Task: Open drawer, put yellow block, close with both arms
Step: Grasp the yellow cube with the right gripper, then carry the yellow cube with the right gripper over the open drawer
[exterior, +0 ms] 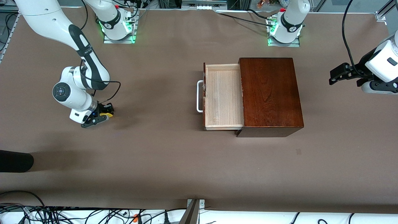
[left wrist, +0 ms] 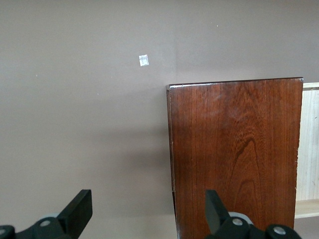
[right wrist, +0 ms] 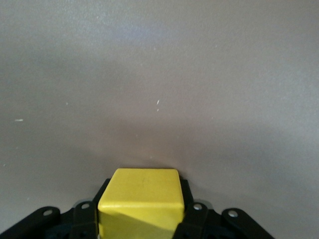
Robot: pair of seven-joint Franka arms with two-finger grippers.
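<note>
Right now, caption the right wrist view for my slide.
Right end effector shut on the yellow block, low over the brown table.

Brown table point(exterior: 161, 161) — cables point(exterior: 77, 214) tangled along its near edge.

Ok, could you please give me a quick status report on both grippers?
Right gripper shut on yellow block, at table level. Left gripper open, waiting past box. Drawer open, empty.

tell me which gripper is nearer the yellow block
Right. The right gripper is shut on the yellow block at the table; the left gripper hangs open past the wooden box, at the left arm's end.
</note>
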